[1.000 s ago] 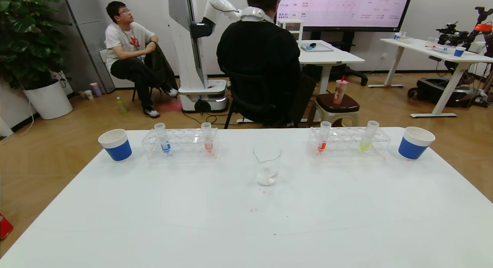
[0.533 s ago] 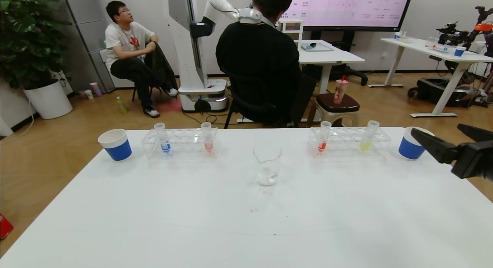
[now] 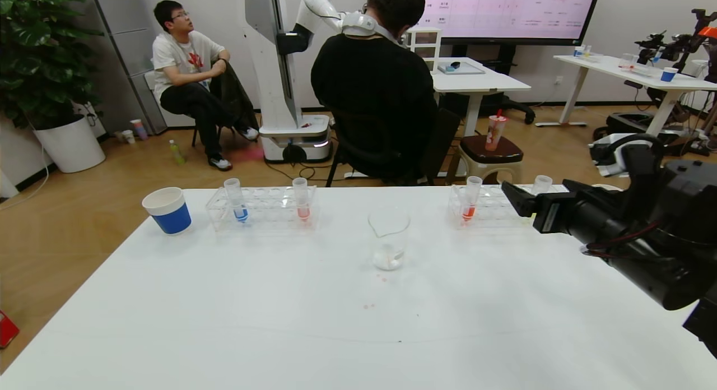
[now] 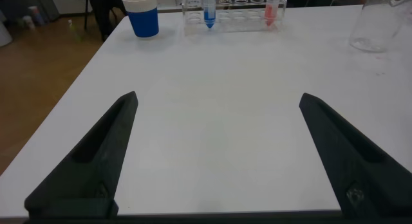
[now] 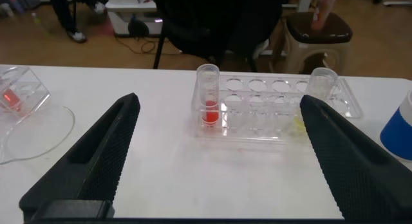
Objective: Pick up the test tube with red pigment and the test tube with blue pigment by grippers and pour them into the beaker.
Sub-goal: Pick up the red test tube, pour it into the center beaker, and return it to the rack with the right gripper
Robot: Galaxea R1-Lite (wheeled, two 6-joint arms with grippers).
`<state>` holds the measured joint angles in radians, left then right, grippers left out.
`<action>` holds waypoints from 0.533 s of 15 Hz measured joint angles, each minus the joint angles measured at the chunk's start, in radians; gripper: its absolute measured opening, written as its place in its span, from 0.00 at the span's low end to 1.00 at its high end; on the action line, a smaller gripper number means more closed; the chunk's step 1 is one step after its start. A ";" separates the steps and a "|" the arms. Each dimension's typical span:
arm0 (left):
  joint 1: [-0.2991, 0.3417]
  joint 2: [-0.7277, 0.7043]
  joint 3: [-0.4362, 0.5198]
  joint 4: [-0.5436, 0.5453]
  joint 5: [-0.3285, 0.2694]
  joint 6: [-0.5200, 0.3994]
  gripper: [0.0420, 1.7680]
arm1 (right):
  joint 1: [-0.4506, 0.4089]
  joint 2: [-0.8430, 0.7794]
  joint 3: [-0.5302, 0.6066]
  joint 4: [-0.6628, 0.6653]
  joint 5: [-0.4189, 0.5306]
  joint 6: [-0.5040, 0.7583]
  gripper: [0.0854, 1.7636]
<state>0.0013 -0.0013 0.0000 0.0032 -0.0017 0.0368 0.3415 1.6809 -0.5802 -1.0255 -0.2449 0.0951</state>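
A white table (image 3: pixel 235 317) stands in an office-like room with a wooden floor, where two people sit beyond its far edge.

The right gripper (image 5: pixel 217 156) has its two black fingers (image 5: pixel 96 163) spread wide and holds nothing. It hovers over the table and touches none of the glassware. Straight ahead of the gap between the fingers, nearer the left finger than the right, the test tube with red pigment (image 5: pixel 208 103) stands upright in a clear rack (image 5: pixel 277 124). Its long axis is vertical, with the wide rim up and the rounded tip down in the orange-red liquid. Ahead of the right finger, a tube with yellow-green liquid (image 5: pixel 321 82) stands in the same rack. Outside the right finger lies the edge of a blue-and-white paper cup (image 5: pixel 398 130). Off beyond the left finger, the beaker (image 3: pixel 389 236) stands upright near the middle of the table, its spout towards the robot's left.

The left gripper (image 4: pixel 217 156) is also spread wide and empty, held low over bare tabletop. Well ahead of it, closer to its left finger (image 4: pixel 90 166), the test tube with blue pigment (image 4: pixel 209 8) stands upright, rim up, in a second clear rack (image 4: pixel 235 15). A tube with paler pink-red liquid (image 4: pixel 271 8) stands at that rack's other end. A second blue-and-white paper cup (image 4: pixel 141 13) sits just beside the rack, farther out on the left-finger side.
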 joint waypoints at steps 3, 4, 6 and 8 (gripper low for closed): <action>0.000 0.000 0.000 0.000 0.000 0.000 0.99 | 0.007 0.164 -0.033 -0.176 0.002 0.001 0.98; 0.000 0.000 0.000 0.000 0.000 0.000 0.99 | 0.008 0.215 -0.045 -0.230 0.009 0.000 0.98; 0.000 0.000 0.000 0.000 0.000 0.000 0.99 | 0.001 0.315 -0.072 -0.325 0.041 -0.001 0.98; 0.000 0.000 0.000 0.000 0.000 0.000 0.99 | -0.010 0.397 -0.105 -0.388 0.080 -0.003 0.98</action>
<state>0.0013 -0.0013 0.0000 0.0032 -0.0017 0.0368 0.3313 2.0781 -0.6853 -1.4138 -0.1645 0.0919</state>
